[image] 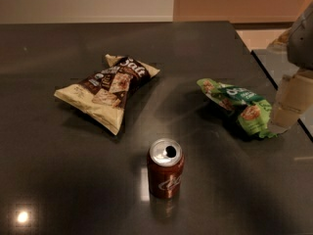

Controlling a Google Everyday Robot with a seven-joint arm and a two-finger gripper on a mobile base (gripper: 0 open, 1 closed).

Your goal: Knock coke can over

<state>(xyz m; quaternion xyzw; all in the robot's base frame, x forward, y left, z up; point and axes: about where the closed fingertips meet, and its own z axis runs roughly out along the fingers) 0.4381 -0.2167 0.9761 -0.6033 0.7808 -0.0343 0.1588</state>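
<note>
The coke can (pixel 165 174) stands upright on the dark table (pixel 58 180), near the front centre. It is dark red-brown with a silver top and an open mouth. My gripper (pixel 289 109) comes in from the right edge of the view, pale and blocky, hanging well above the table by its right side. It is well to the right of the can and a little behind it, next to the green bag. It does not touch the can.
A cream and brown snack bag (pixel 108 90) lies behind and left of the can. A green snack bag (pixel 238 105) lies to the right, just left of my gripper. The table's right edge (pixel 274 82) runs diagonally past the gripper.
</note>
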